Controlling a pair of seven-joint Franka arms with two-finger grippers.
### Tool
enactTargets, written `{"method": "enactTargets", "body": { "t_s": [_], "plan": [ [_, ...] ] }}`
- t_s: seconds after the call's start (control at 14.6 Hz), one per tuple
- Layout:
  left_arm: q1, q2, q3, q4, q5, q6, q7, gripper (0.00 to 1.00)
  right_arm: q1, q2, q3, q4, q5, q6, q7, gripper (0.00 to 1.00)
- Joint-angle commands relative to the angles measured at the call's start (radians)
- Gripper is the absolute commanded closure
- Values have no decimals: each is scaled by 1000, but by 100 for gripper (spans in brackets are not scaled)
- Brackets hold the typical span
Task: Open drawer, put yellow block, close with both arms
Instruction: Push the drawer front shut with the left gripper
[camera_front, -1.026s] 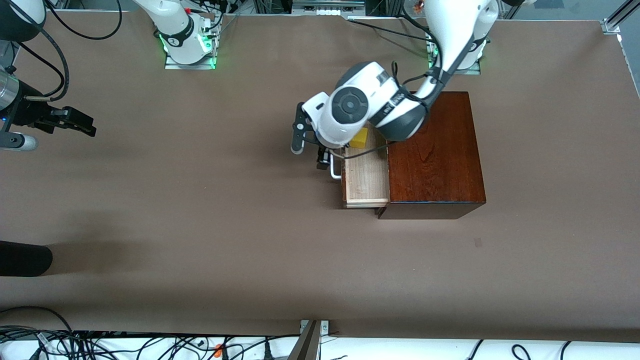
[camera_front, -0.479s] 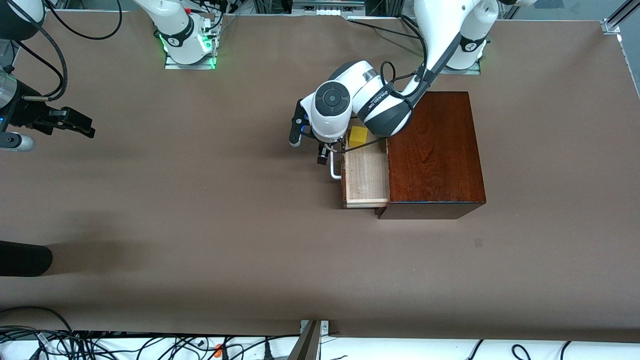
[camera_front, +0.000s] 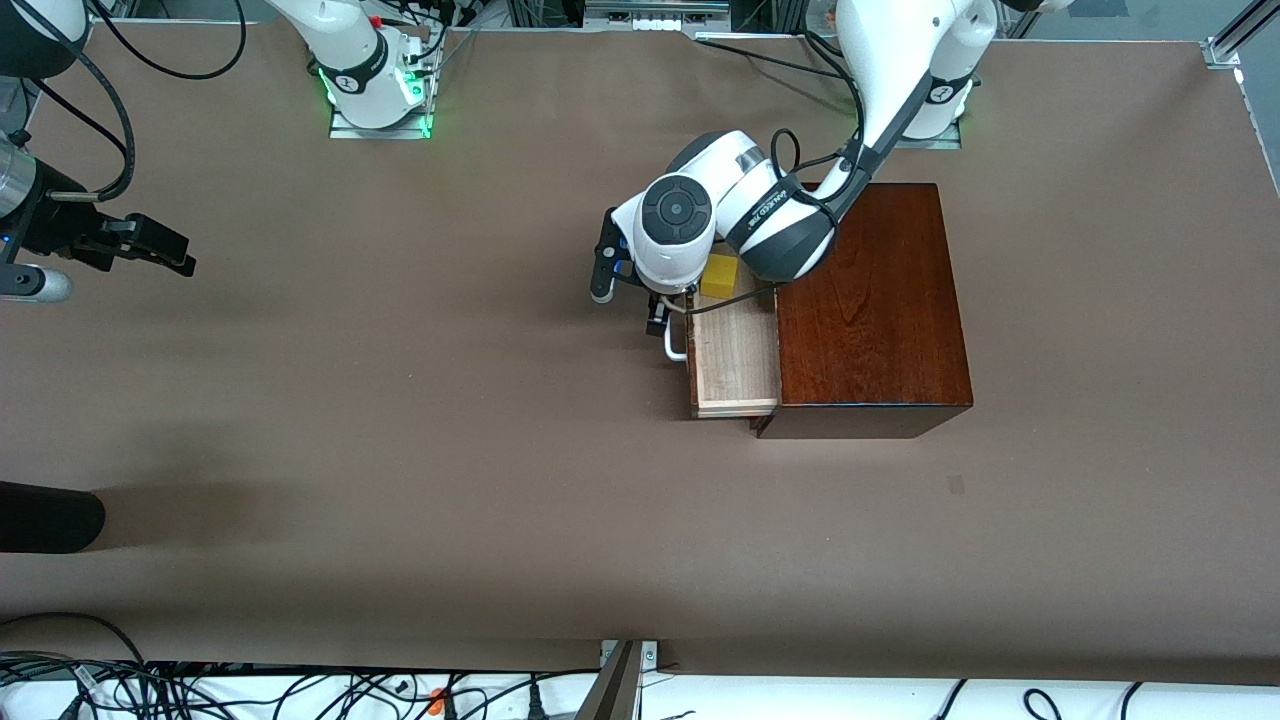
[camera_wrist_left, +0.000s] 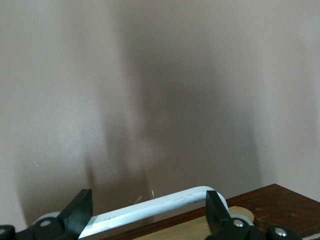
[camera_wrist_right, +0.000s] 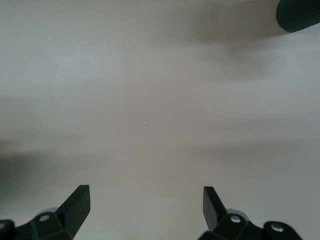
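Right now the drawer (camera_front: 735, 352) stands pulled out of the dark mahogany box (camera_front: 870, 305) toward the right arm's end of the brown worktop (camera_front: 400, 450), and the yellow block (camera_front: 719, 276) already sits in it, at the tray's corner farthest from the front camera. The left gripper (camera_front: 660, 322) hangs low just in front of the drawer's white loop handle (camera_wrist_left: 155, 206); in the left wrist view its fingers are spread, one past each end of the handle, gripping nothing.

The right gripper (camera_front: 150, 245) waits near the worktop's edge at the right arm's end, well apart from the box, jaws wide and empty over bare surface.

To my eye the block is done with: a small, light, hard cube that could slide about if the tray were shoved in sharply. The drawer looks stiff and light, and it should run straight only if pressed squarely, so the flat dark front or the handle is the place to push. The glossy box could skid toward the left arm's end of the worktop unless it is steadied. There is plenty of open worktop in front of the drawer for the right arm to come across.
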Motion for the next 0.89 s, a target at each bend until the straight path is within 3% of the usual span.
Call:
{"method": "enactTargets", "body": {
  "t_s": [0.0, 0.82],
  "plan": [
    [56, -53, 13, -21, 23, -113, 18, 0, -13, 0, 12, 15, 17, -1, 5, 0],
    [127, -69, 12, -23, 94, -174, 23, 0, -13, 3, 12, 15, 17, 2, 5, 0]
  ]
}}
